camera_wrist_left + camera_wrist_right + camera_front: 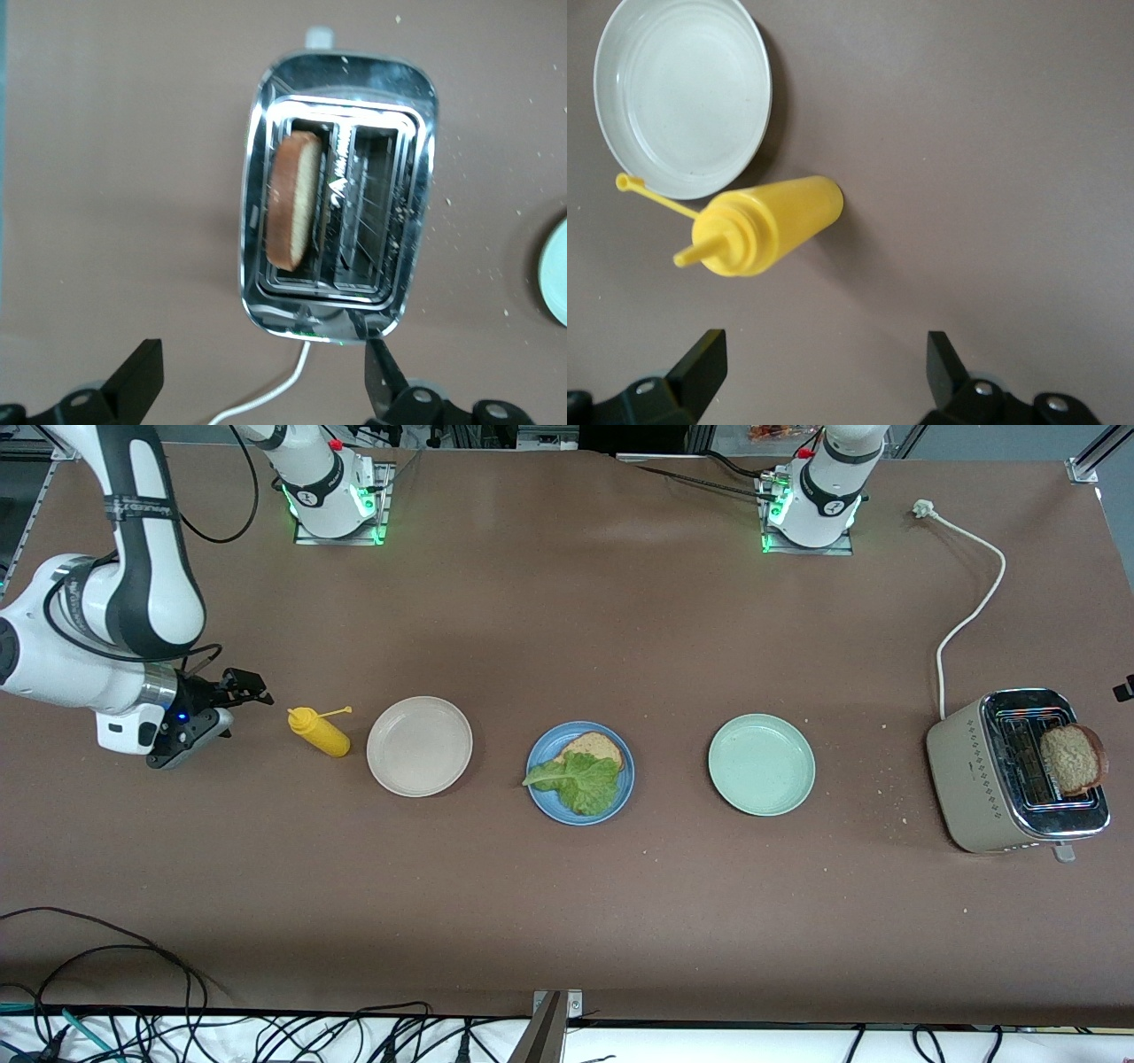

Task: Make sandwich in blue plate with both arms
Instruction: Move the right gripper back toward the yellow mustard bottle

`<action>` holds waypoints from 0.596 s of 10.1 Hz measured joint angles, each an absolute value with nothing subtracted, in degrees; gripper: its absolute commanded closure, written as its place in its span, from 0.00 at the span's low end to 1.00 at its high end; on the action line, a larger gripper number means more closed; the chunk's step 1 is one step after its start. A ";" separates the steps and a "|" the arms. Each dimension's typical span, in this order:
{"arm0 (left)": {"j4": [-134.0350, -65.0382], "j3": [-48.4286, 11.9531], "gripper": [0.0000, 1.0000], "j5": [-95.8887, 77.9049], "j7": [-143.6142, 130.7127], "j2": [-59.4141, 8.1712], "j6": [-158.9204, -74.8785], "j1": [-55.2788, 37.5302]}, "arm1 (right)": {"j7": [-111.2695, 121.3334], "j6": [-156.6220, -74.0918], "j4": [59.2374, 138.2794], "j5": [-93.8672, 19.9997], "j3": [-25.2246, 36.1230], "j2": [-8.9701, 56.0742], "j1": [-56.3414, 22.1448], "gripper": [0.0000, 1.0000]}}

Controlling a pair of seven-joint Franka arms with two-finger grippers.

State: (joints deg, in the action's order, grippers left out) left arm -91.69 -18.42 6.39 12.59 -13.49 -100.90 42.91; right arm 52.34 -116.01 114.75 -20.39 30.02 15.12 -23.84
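The blue plate sits mid-table with one toast slice on it and a green lettuce leaf on top. A second toast slice stands in a slot of the toaster at the left arm's end; the left wrist view shows the slice in the toaster. My left gripper is open and empty above the toaster; only a black tip shows in the front view. My right gripper is open and empty beside the yellow bottle.
A beige plate lies between the bottle and the blue plate; the right wrist view shows it and the bottle. A pale green plate lies between the blue plate and the toaster. The toaster's white cable runs toward the left arm's base.
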 measured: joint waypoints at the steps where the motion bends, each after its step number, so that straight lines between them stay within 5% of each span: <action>1: -91.69 -18.41 0.00 6.39 12.68 -13.92 -102.46 43.40 | 55.76 -115.78 114.77 -20.53 25.33 15.23 -18.01 0.00; 6: -91.75 -18.32 0.00 6.39 12.65 -17.79 -106.80 44.10 | 86.83 -111.22 115.32 -34.85 16.50 19.41 -2.81 0.00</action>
State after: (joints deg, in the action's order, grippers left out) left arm -91.75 -18.32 6.39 12.65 -17.79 -106.80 44.10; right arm 86.83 -111.22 115.32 -34.85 16.50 19.41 -2.81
